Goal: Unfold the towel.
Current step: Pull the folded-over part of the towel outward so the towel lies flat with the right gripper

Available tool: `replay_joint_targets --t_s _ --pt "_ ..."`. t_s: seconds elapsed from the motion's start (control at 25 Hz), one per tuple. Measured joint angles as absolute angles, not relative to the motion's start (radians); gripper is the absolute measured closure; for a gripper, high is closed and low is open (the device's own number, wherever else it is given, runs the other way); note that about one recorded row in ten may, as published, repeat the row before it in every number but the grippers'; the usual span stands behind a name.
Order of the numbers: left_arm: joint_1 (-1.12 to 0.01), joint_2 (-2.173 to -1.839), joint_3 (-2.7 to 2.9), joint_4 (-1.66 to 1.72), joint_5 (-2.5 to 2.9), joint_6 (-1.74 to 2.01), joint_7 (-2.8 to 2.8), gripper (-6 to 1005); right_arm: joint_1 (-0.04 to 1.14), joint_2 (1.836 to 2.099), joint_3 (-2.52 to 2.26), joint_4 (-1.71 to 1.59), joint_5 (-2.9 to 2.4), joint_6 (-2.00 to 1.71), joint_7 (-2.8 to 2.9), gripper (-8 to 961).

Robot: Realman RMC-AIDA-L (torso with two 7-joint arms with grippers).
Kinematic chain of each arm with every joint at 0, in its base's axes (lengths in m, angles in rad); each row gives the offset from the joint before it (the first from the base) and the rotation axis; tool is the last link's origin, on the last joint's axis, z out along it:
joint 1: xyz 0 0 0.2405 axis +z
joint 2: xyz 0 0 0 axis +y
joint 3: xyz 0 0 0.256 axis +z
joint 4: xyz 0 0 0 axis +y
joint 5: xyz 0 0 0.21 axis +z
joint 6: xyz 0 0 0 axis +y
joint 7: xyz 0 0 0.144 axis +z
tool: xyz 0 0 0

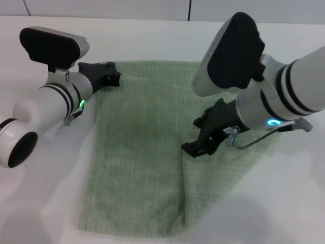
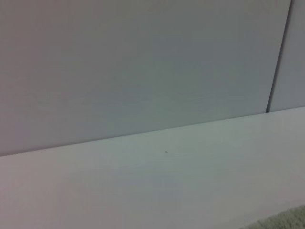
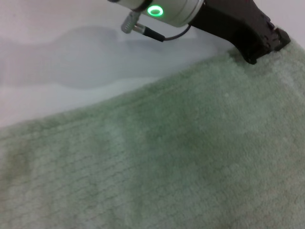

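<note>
The pale sage-green towel (image 1: 137,152) lies on the white table (image 1: 40,203). A lighter flap (image 1: 218,188) lies on its right side, and the flap's edge runs toward the front. My right gripper (image 1: 195,148) is low on the towel at the far end of that flap edge. My left gripper (image 1: 112,76) is at the towel's far left corner. It also shows in the right wrist view (image 3: 264,47), touching the towel's edge (image 3: 224,62). The left wrist view shows only a sliver of towel (image 2: 286,222).
The white table extends around the towel on all sides. A pale wall (image 2: 143,62) stands behind the table's far edge. My right arm's white body (image 1: 284,96) hangs over the towel's right part.
</note>
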State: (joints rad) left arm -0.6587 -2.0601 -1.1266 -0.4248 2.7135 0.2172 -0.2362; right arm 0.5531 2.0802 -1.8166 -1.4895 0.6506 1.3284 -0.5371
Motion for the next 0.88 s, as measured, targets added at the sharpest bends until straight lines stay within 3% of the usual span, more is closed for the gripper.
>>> replay_joint_targets --t_s 0.16,0.88 --pt "-0.659 -2.06 -1.126 -0.425 2.714 0.218 -0.236 1000 0.573 2.08 -1.819 -1.44 0.653 1.295 -0.541 317" --pt "-0.656 -2.06 -1.126 -0.426 2.714 0.215 -0.236 1000 0.679 2.085 -1.865 -1.223 0.675 1.17 -0.548 324"
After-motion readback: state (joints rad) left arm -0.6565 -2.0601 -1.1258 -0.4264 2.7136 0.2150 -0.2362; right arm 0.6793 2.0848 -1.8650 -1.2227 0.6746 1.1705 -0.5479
